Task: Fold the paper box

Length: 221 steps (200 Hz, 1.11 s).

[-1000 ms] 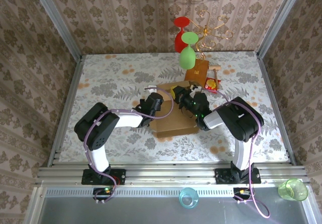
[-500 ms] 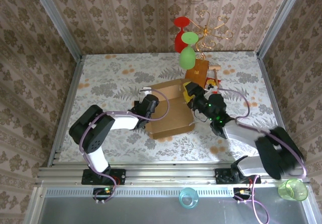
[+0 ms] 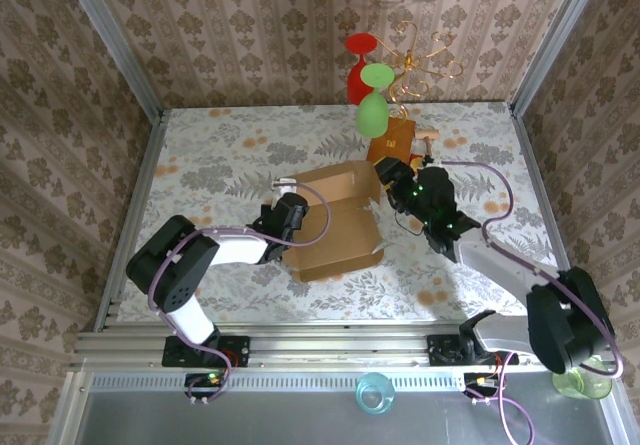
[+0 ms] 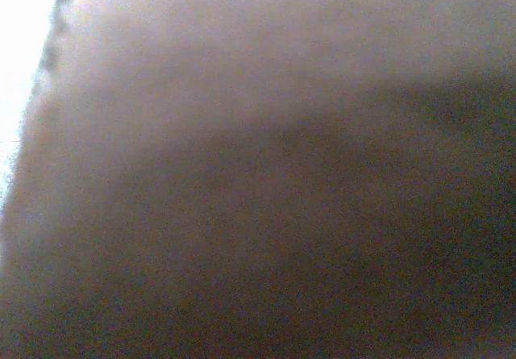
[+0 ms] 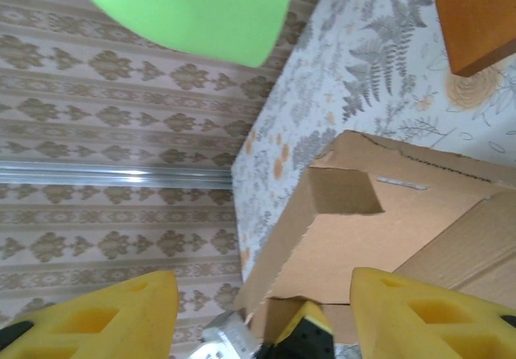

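The box sits about mid-table, half formed: its floor is flat, a wall stands along the 12 o'clock side, and the flaps at its 3 o'clock end look loose. I have the left gripper hard against the 9 o'clock side. I read that as a brace, so the cardboard cannot slide when it is pushed from the other end. The left wrist view is a brown blur, likely cardboard right at the lens, so I cannot tell whether that tool is clenched or released. The right gripper hangs at the box's 2 o'clock corner, just clear of the raised wall. In the right wrist view its yellow fingers are spread wide with nothing between them, so it is released. They look past the standing wall with its cut tab slot. That placement makes sense to me: from there it could tip the wall or tuck a side flap inward. The small box is close by at 1 o'clock and the green glass hangs just beyond it, so I judge there is little room to swing on that side. The fold looks roughly midway, with the side walls and lid not yet closed.
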{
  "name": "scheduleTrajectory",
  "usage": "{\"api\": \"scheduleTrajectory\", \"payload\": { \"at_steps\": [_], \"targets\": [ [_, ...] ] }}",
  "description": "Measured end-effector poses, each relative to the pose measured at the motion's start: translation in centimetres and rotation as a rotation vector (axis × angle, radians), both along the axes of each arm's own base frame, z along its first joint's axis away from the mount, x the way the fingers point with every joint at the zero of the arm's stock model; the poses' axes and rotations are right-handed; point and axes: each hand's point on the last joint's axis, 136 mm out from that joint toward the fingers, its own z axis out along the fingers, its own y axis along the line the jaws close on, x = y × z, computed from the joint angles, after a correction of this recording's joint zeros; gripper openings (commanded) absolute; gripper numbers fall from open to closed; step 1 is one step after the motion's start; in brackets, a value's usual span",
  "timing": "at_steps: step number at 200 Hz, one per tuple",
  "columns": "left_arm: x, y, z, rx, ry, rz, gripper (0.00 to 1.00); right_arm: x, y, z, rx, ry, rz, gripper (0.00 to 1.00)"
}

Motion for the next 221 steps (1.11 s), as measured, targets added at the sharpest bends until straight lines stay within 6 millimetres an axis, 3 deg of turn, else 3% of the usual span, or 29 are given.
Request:
{"api": "scheduleTrajectory", "payload": {
  "at_steps": [77,126,197,221],
  "targets": [
    [-0.1,-0.3,0.0,0.000,0.005,-0.022,0.00,3.8,2.8,-3.5,-0.058,0.080,0.051,0.57],
    [-0.1,-0.3,0.0,0.000,0.007,-0.026,0.00,4.7,4.0,-6.2,-0.066,0.134,0.089,0.53],
    [-0.1,-0.4,0.0,0.012,0.006,-0.034,0.00,4.9,5.5,-5.1,-0.025,0.101,0.133,0.22],
    [-0.1,-0.4,0.1,0.010,0.007,-0.036,0.00,4.9,5.5,-5.1,-0.021,0.102,0.132,0.23]
  ]
}}
